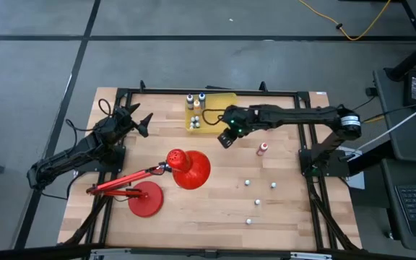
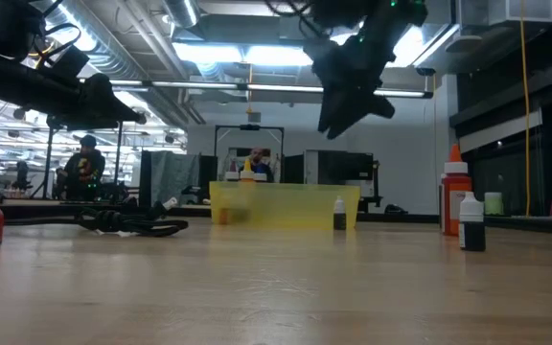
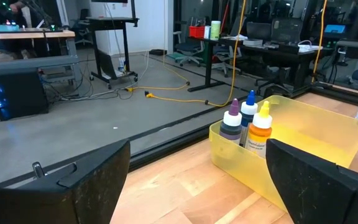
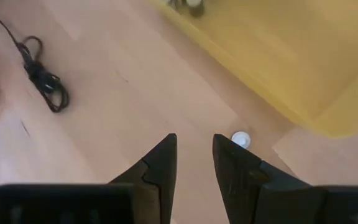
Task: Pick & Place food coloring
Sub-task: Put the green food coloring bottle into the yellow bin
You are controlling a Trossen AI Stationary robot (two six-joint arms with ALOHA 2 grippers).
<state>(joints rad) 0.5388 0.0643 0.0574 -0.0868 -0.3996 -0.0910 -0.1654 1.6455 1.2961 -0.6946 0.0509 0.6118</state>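
Observation:
Several tiny food coloring bottles stand in the translucent yellow bin [image 1: 219,108]; three show at its corner [image 3: 247,124]. More white-capped bottles stand loose on the wood [image 1: 258,202], along with a red one [image 1: 263,149]. My right gripper [image 4: 194,146] hovers high over the table beside the bin's near corner, pointing down. Its fingers are narrowly open with nothing between them. One white-capped bottle [image 4: 241,139] stands on the table just beside one fingertip's line, also seen in front of the bin [image 2: 339,213]. My left gripper [image 3: 197,186] waits open at the table's left, facing the bin.
A red desk lamp [image 1: 186,167] lies across the table's left-middle, its round base [image 1: 145,198] near the front. A coiled black cord [image 4: 42,78] lies on the wood left of the bin. Two larger-looking bottles [image 2: 463,211] stand at the right in the low view.

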